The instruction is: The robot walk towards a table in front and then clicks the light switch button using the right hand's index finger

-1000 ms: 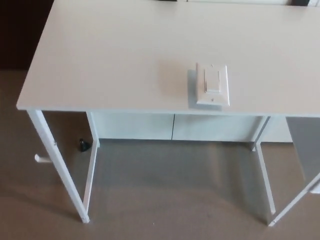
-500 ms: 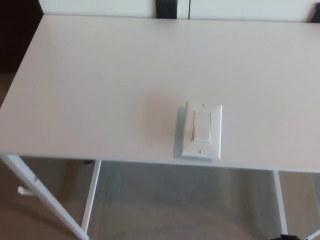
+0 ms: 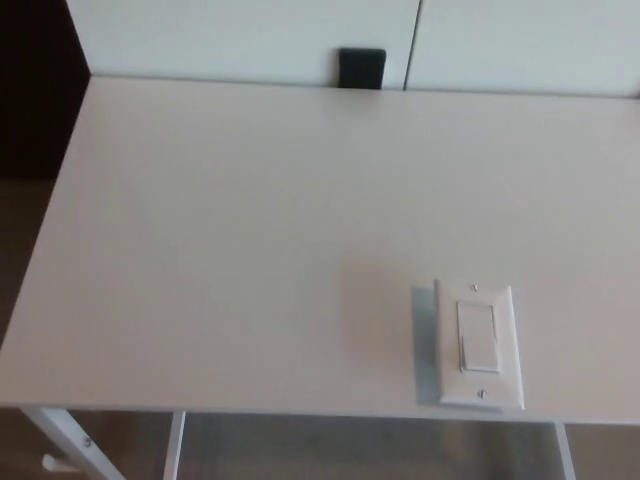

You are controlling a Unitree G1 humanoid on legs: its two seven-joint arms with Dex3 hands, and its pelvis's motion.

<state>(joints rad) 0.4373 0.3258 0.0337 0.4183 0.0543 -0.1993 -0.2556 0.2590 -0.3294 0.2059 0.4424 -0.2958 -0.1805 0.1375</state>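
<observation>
A white light switch plate (image 3: 479,344) with a rocker button (image 3: 478,336) lies flat on the white table (image 3: 230,230), close to the table's near edge and right of centre. Neither of my hands shows in the head view.
A white wall panel stands behind the table, with a small black box (image 3: 361,68) at its foot by the far edge. White table legs (image 3: 70,450) show at the lower left. A dark area lies to the table's left.
The whole picture has shifted: the camera has come closer and the table fills more of the view. The switch now sits lower and further right in the picture.
</observation>
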